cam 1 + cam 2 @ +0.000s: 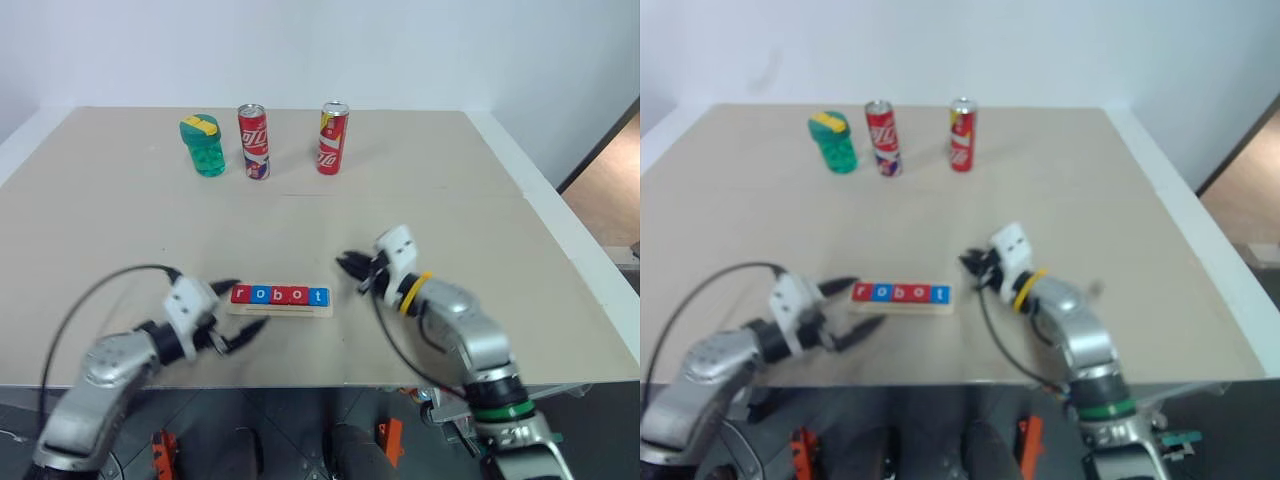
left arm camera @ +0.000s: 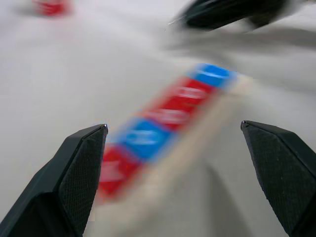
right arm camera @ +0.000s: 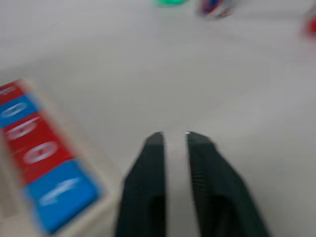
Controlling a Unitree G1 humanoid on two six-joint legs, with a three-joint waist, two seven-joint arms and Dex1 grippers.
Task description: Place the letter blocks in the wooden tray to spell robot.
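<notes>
So the five letter blocks (image 1: 280, 295) are all sitting in the wooden tray (image 1: 282, 310) in one row, reading r-o-b-o-t from the robot's left to its right. Colours go red r, blue o, red b, red o, blue t. The tiles sit along the far edge of the tray, so a bare strip of pale wood shows on the near side. The tray lies flat on the table (image 1: 120, 220), close to the near edge and roughly midway between the two arms.

The left end effector (image 1: 238, 314) is just beside the r end of the tray with its two black fingers spread wide and nothing between them. In the left wrist view the fingers (image 2: 79, 177) stand far apart, with the row of blocks running diagonally between them farther out. I can't tell if a fingertip actually touches the wood; it looks just clear of it.

The right end effector (image 1: 350, 268) is near the t end, off to the side, not touching the tray. Its fingers (image 3: 148, 187) are nearly together, only a narrow slit between them, holding nothing.

Well apart from all that, at the far side of the table, there's a green plastic container with a yellow-and-green lid (image 1: 204, 145) and two red soda cans (image 1: 253, 141) (image 1: 332, 138) standing upright in a line.
</notes>
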